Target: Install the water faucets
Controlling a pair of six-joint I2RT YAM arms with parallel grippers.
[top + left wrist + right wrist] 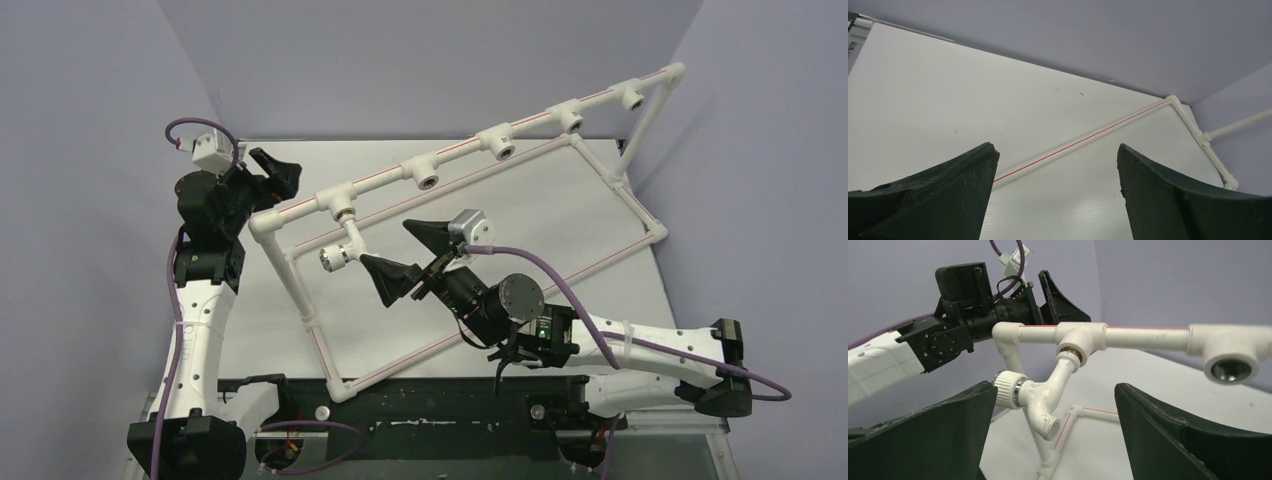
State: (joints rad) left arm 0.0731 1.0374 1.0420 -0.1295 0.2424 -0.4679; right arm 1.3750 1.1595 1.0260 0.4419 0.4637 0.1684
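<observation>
Faucet (1045, 395) seemingly threaded into leftmost tee socket (1080, 336); both arms' jaws gape empty.

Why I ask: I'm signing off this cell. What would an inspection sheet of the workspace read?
Surface: white table, bare apart from the frame.
Job's things: one faucet screwed into the leftmost tee of the pipe frame, angled downward; four other sockets are open. No spare faucet seen.
Clutter: nothing seen.
Grippers: left gripper open and holding nothing, behind the frame's left corner; right gripper open, facing the faucet, apart from it.
Cables: purple cables run along both arms, looping near the bases.
Surroundings: plain lavender walls.
</observation>
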